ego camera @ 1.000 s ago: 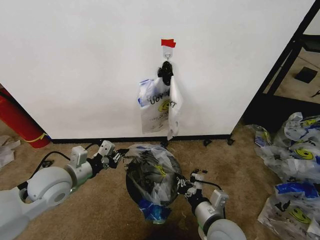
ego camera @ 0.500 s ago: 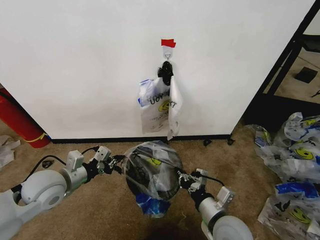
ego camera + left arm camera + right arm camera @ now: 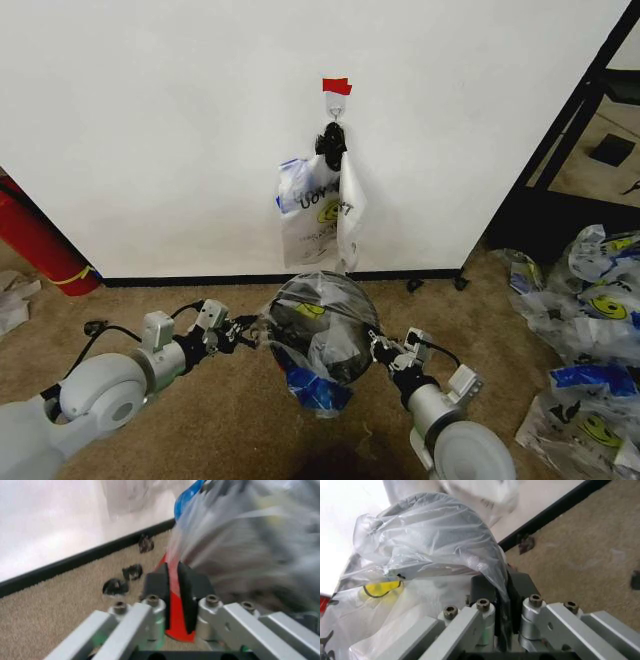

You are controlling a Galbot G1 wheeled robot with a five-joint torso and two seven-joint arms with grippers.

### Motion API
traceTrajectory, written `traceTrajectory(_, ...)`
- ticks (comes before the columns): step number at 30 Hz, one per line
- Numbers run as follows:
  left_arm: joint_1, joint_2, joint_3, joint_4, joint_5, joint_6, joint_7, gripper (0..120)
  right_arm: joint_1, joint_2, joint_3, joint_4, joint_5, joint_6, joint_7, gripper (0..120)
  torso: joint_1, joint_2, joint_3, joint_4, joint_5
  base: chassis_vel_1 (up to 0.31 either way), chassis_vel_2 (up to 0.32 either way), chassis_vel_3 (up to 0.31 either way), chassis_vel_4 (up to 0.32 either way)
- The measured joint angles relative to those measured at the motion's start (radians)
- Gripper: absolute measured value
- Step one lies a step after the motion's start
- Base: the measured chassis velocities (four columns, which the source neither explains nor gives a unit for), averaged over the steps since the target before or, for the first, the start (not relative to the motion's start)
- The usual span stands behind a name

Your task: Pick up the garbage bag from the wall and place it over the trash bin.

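Observation:
The garbage bag (image 3: 325,330), thin whitish film with a yellow smiley and a blue patch, is stretched over the dark round trash bin (image 3: 300,322) on the carpet in front of the wall (image 3: 180,130). My left gripper (image 3: 252,331) is starting to open at the bag's left edge and my right gripper (image 3: 378,349) is shut on its right edge. In the left wrist view the left gripper (image 3: 172,583) is at the film, with something red showing between its fingers. The right wrist view has the right gripper (image 3: 502,588) clamped on bunched film (image 3: 430,536).
Another such bag hangs from a clear hook (image 3: 336,101) under red tape (image 3: 337,86). A tall red cylinder (image 3: 35,240) stands at the left wall. A pile of bags (image 3: 590,340) lies at right beside a black frame (image 3: 570,120).
Both grippers moved a little with the bag between them. The bag's bulge shifted toward the wall and its blue end trails behind. The right gripper moved slightly right.

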Motion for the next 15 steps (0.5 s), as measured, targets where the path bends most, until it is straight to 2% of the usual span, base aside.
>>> traceTrajectory(2,0.004,-0.004,-0.009,-0.006,0.0,0.001,-0.003,16,0.003,0.004,0.004,-0.003,0.003,0.0,0.006,1,0.0,0.0,0.0,-0.0001,-0.0001,0.0,0.0,0.0,0.0)
traceTrajectory(5,0.015,-0.017,-0.052,-0.031,-0.004,0.005,-0.012,30,0.012,0.016,0.022,-0.011,0.017,-0.002,0.032,1,0.0,0.0,0.0,0.0,0.0,0.0,0.0,0.0,0.0)
traceTrajectory(9,0.025,-0.025,-0.068,-0.047,-0.003,0.011,-0.021,44,0.007,0.023,0.036,-0.011,0.02,-0.003,0.044,1,0.0,0.0,0.0,-0.0002,0.0001,0.0,0.0,0.0,0.0)
traceTrajectory(10,0.025,-0.025,-0.068,-0.047,-0.003,0.011,-0.021,44,0.007,0.023,0.036,-0.011,0.02,-0.003,0.044,1,0.0,0.0,0.0,-0.0002,0.0001,0.0,0.0,0.0,0.0)
traceTrajectory(15,0.076,-0.113,-0.112,-0.109,-0.022,-0.007,-0.078,65,-0.004,0.05,0.071,-0.013,0.02,0.006,0.064,1,0.0,0.0,0.0,-0.0002,0.0,0.0,0.0,0.0,0.0)
